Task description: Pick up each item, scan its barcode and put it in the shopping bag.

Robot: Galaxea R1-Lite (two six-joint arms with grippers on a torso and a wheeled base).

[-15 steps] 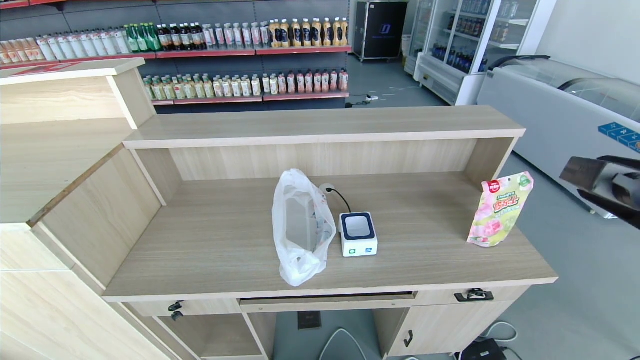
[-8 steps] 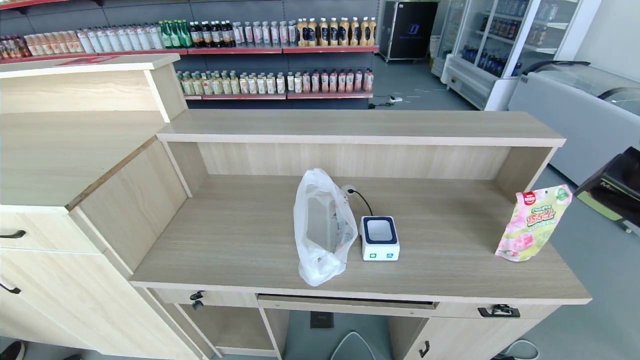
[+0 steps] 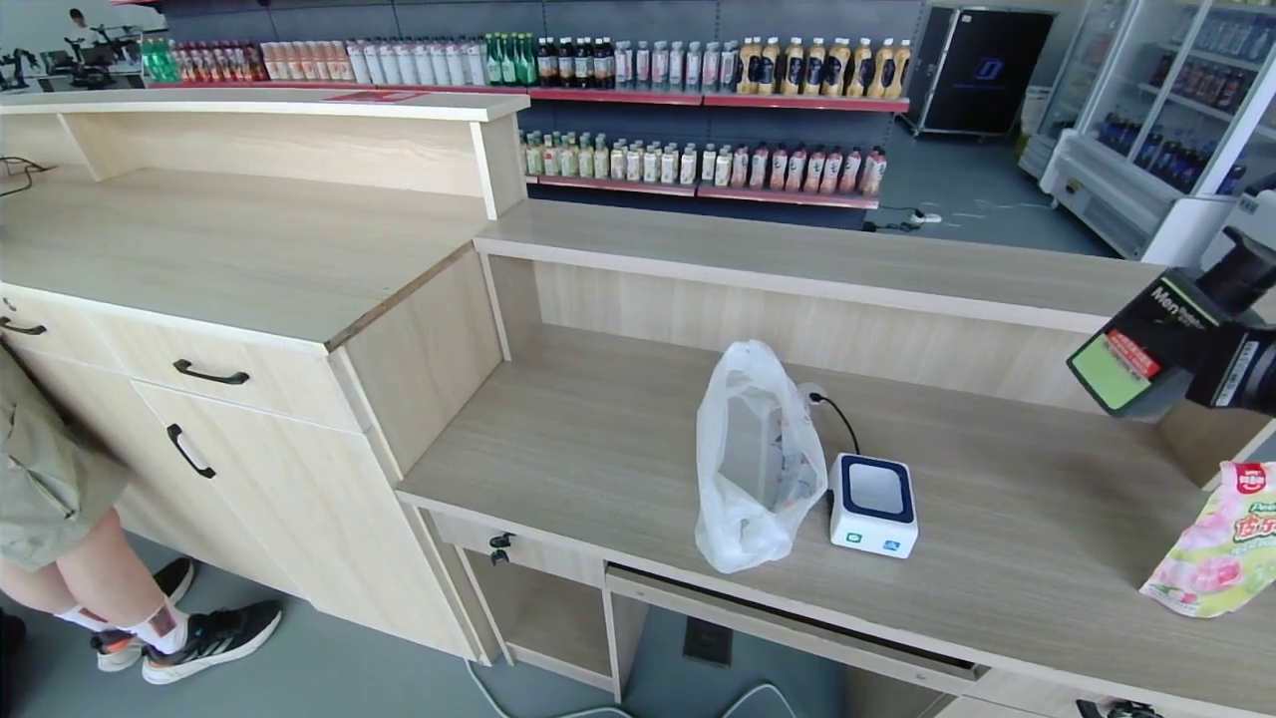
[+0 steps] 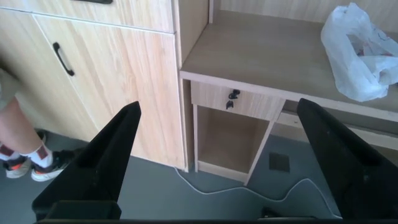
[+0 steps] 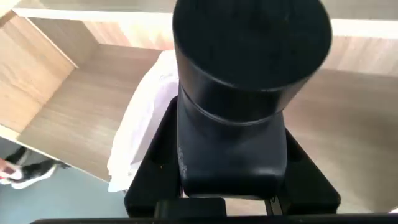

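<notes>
A black bottle [image 3: 1146, 344] with a green label hangs tilted above the counter's right end, and my right gripper [image 3: 1231, 371] is shut on it. In the right wrist view its round black cap [image 5: 249, 43] faces the camera, with the gripper [image 5: 233, 186] clamped on its body. A white plastic shopping bag [image 3: 758, 459] stands open mid-counter, right beside the white barcode scanner [image 3: 874, 504]. A pink pouch [image 3: 1216, 548] stands at the counter's right edge. My left gripper [image 4: 219, 109] hangs open and holds nothing, well above the counter's height, left of the bag [image 4: 360, 56].
The wooden counter [image 3: 598, 449] has a raised back ledge and side walls. A taller cabinet [image 3: 249, 299] with black handles joins it on the left. The scanner's cable [image 3: 837, 419] runs toward the back wall. Drawers and an open niche [image 4: 230, 137] lie under the counter.
The head camera has swung left, so the whole scene sits further right. The right gripper with the black bottle now shows higher, above the pouch. Bag, scanner and pouch kept their places.
</notes>
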